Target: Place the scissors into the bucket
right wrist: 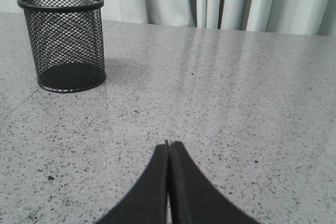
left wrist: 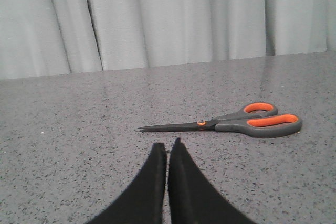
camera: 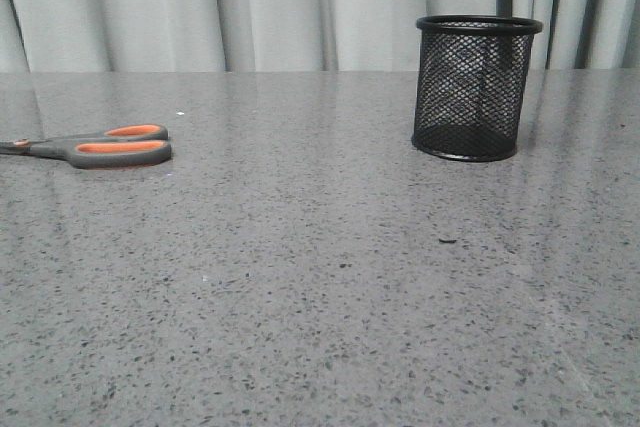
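Jaws of both the left gripper (left wrist: 168,148) and right gripper (right wrist: 168,146) are pressed together, holding nothing. Grey-bladed scissors with dark grey, orange-lined handles (camera: 95,147) (left wrist: 231,123) lie flat on the speckled grey surface (camera: 320,287), well apart from the upright round black wire-mesh bucket (camera: 472,87) (right wrist: 64,41).

Only the fingertips of the two grippers show. The left gripper (left wrist: 168,148), at the bottom centre of its wrist picture, has two smooth matte black fingers tapering to points. The right gripper (right wrist: 168,144) looks identical: plain black, curved, unmarked.
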`<state>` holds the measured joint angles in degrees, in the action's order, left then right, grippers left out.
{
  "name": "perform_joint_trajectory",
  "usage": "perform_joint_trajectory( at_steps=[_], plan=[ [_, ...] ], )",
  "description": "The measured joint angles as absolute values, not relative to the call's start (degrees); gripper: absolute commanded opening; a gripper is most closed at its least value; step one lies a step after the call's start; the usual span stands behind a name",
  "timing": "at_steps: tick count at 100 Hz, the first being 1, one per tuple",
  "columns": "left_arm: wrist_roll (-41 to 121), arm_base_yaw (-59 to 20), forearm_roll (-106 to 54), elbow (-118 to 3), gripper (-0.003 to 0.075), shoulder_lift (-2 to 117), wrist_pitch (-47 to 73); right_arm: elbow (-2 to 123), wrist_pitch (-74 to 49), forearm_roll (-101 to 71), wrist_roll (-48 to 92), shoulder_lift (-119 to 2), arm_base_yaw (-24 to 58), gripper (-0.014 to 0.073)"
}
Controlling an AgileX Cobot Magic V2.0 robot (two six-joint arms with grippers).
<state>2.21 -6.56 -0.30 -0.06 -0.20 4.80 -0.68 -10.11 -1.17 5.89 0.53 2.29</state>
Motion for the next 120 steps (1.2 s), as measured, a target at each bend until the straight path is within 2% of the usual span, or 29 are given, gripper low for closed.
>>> perform_joint_trajectory(
  at_steps=[41,70,89,107,120],
  plan=[
    [2.21,-6.56,-0.99,0.00,-0.0020,-0.20,4.80,-0.68,-8.61,-2.16,5.89,0.53,2.29,-0.0069],
    [2.21,-6.56,-19.06,0.00,-0.0020,-0.20,4.68,-0.68,-2.71,-14.66,5.89,0.53,2.29,-0.0069],
    [2.12,-6.56,-32.07,-0.06,-0.0021,-0.20,4.06,-0.68,0.33,-29.31,5.89,0.53,2.29,-0.0068],
    [2.12,-6.56,-36.02,-0.97,-0.0021,-0.20,4.16,0.41,-2.00,-32.82,5.79,0.53,2.29,-0.0048],
    [2.12,-6.56,-35.26,-5.87,-0.0021,-0.20,5.67,6.07,-7.56,-31.25,5.79,-0.33,2.29,-0.0048]
  ],
)
